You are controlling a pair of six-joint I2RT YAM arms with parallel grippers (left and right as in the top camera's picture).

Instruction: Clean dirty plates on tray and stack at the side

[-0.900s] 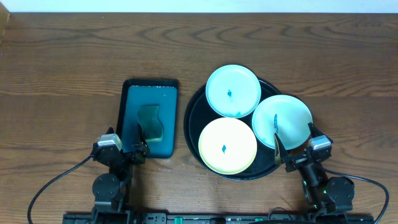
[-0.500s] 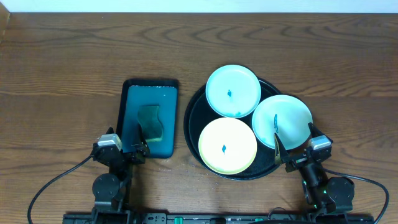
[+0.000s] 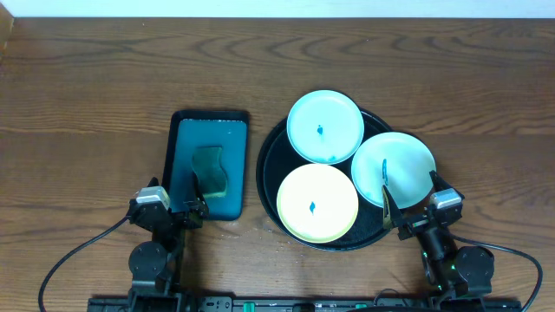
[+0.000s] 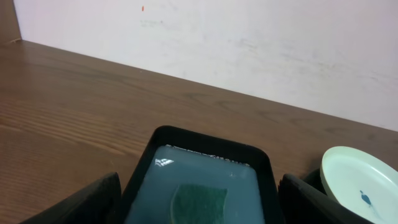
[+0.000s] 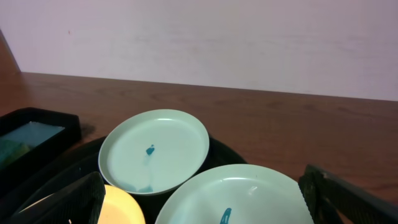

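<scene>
The round black tray (image 3: 270,165) holds three plates: a mint plate (image 3: 325,126) at the back, a mint plate (image 3: 394,167) at the right, and a yellow plate (image 3: 317,204) at the front. Each has a small blue smudge at centre. My right gripper (image 3: 406,208) is open, raised over the front edge of the right mint plate (image 5: 249,199); the back plate (image 5: 154,151) lies beyond it. My left gripper (image 3: 173,208) is open at the near end of the teal tray (image 3: 208,165), empty.
The rectangular teal tray (image 4: 208,180) holds water and a green sponge (image 3: 209,170), which also shows in the left wrist view (image 4: 198,202). Bare wooden table (image 3: 104,87) lies to the left and at the back. A pale wall stands behind the table.
</scene>
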